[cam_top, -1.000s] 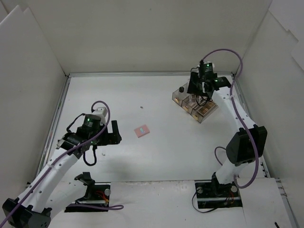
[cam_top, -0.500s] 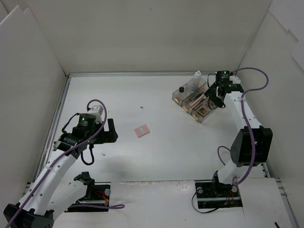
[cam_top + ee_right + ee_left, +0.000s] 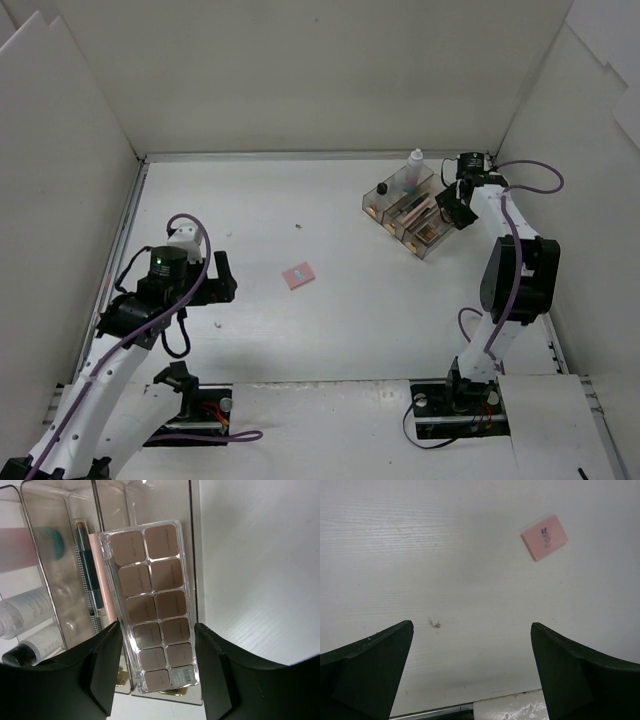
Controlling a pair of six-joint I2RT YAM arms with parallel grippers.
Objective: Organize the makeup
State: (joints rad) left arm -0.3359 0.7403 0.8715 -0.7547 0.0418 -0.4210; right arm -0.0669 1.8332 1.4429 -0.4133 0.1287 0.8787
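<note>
A pink square compact (image 3: 298, 275) lies alone on the white table; it also shows in the left wrist view (image 3: 544, 536), up and to the right. My left gripper (image 3: 222, 278) is open and empty to its left (image 3: 471, 624). The clear tray (image 3: 385, 195) holds the brown eyeshadow palette (image 3: 152, 605), a dark pencil (image 3: 82, 565), a peach stick (image 3: 106, 590) and clear bottles (image 3: 25, 610). A silver case (image 3: 165, 700) lies under the palette. My right gripper (image 3: 455, 205) is at the tray's right end, with its fingers gripping either side of the palette (image 3: 157, 625).
A white bottle (image 3: 415, 160) stands at the tray's back end. A small speck (image 3: 299, 227) lies mid-table. White walls enclose the table on three sides. The table's near edge (image 3: 505, 710) shows just below my left fingers, with a small scuff (image 3: 435, 625) nearby.
My right gripper has moved from over the tray to its right end; the palette stayed in its grip. My left gripper has drawn back to the left, away from the pink compact.
</note>
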